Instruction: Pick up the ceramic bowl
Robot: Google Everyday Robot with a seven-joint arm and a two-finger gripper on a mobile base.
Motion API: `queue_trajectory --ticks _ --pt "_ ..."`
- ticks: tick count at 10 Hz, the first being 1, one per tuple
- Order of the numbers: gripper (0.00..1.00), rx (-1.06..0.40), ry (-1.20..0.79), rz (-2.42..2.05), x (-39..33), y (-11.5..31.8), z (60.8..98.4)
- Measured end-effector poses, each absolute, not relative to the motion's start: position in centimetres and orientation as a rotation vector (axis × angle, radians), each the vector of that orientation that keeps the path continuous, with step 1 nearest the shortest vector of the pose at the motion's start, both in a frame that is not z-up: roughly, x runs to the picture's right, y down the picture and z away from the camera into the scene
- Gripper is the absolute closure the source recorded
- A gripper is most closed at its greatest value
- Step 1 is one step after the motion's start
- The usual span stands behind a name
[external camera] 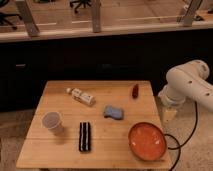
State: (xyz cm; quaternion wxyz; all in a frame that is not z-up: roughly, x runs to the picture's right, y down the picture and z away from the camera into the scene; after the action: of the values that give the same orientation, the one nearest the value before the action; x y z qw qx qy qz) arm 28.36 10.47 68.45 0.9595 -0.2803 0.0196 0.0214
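The ceramic bowl (147, 141) is wide, shallow and glossy orange-red. It sits upright at the front right corner of the wooden table (65, 152). My white arm (187, 82) reaches in from the right, off the table's right edge. The gripper (169, 116) hangs down from the arm, just beyond the table's right edge, above and to the right of the bowl. It is apart from the bowl and holds nothing that I can see.
On the table are a pale cup (51, 121) at front left, a black ribbed bar (85, 136), a blue sponge (113, 112), a lying bottle (81, 96) and a small red item (135, 90). A dark cabinet wall (100, 60) stands behind. A black cable (175, 145) hangs at the right.
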Motion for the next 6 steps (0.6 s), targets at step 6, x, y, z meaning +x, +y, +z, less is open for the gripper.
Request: queue_trajectory --ticks 6 --pt "0.2 -0.598 0.066 -0.054 26.8 14.4 71.1"
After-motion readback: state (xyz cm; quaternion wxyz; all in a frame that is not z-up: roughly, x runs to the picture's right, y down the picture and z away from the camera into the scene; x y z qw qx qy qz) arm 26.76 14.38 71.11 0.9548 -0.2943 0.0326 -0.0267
